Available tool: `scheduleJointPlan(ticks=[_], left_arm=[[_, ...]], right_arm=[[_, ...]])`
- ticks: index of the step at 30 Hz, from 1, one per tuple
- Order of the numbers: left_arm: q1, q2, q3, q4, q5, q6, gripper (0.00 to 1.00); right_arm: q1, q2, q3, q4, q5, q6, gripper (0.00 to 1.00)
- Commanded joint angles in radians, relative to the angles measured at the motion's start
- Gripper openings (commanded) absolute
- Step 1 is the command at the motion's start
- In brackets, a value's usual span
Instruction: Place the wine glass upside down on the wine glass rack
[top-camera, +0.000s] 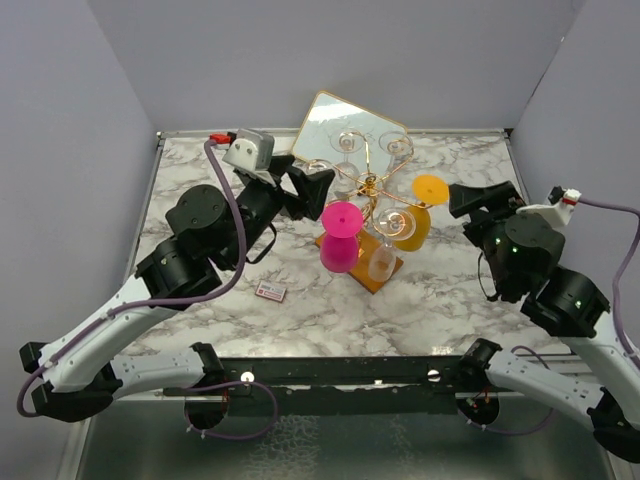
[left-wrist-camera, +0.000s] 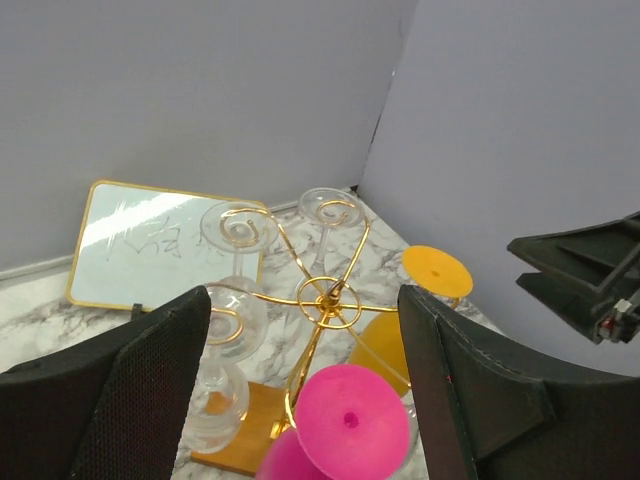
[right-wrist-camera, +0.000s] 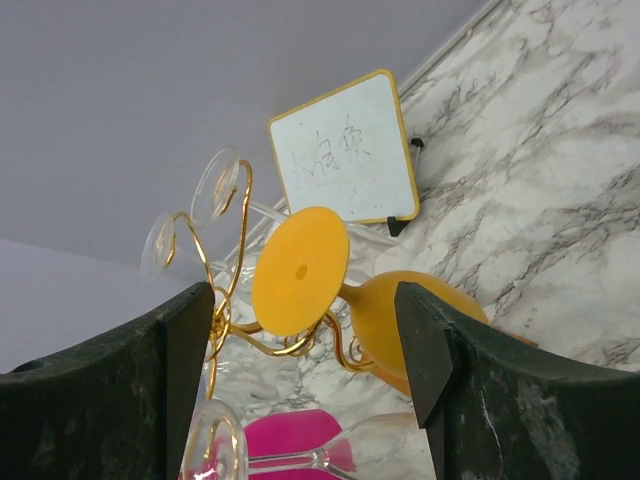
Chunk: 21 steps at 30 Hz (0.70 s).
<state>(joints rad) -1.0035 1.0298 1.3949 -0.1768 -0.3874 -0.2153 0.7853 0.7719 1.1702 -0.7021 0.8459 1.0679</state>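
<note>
The wine glass rack (top-camera: 368, 186) of gold wire stands on its wooden base (top-camera: 372, 275) mid-table. An orange wine glass (top-camera: 420, 215) hangs on it upside down, its round foot (right-wrist-camera: 300, 270) resting on a curled arm. My right gripper (top-camera: 470, 200) is just right of it, open, with the glass beyond its fingertips (right-wrist-camera: 420, 340) and nothing held. A pink wine glass (left-wrist-camera: 350, 420) and clear glasses (top-camera: 385, 250) also hang upside down. My left gripper (top-camera: 312, 192) is open just left of the pink glass (top-camera: 340, 240), touching nothing.
A gold-framed whiteboard (top-camera: 345, 125) leans behind the rack at the back wall. A small card (top-camera: 271, 292) lies on the marble top left of the base. Grey walls close in the left, right and back sides.
</note>
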Motion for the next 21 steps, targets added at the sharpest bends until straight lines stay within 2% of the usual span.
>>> scheduleJointPlan(ticks=[1, 10, 14, 15, 16, 21], left_arm=[[-0.003, -0.066, -0.018, -0.057, -0.088, 0.003, 0.78], [-0.003, -0.193, -0.061, -0.202, -0.273, -0.069, 0.86], [-0.003, -0.26, -0.084, -0.231, -0.322, -0.076, 0.9], [-0.003, -0.278, -0.091, -0.236, -0.334, -0.075, 0.95], [-0.003, -0.294, -0.096, -0.239, -0.346, -0.069, 0.99], [-0.003, -0.342, -0.09, -0.29, -0.425, -0.051, 0.99]], right_arm=[[0.0, -0.068, -0.016, -0.02, -0.023, -0.174, 0.75], [0.0, -0.181, 0.01, -0.166, 0.016, -0.4, 0.79], [0.0, -0.186, 0.041, -0.19, 0.044, -0.466, 0.91], [0.0, -0.188, 0.046, -0.191, 0.052, -0.479, 0.94], [0.0, -0.193, 0.051, -0.193, 0.062, -0.491, 0.96], [0.0, -0.228, 0.068, -0.222, 0.163, -0.501, 0.98]])
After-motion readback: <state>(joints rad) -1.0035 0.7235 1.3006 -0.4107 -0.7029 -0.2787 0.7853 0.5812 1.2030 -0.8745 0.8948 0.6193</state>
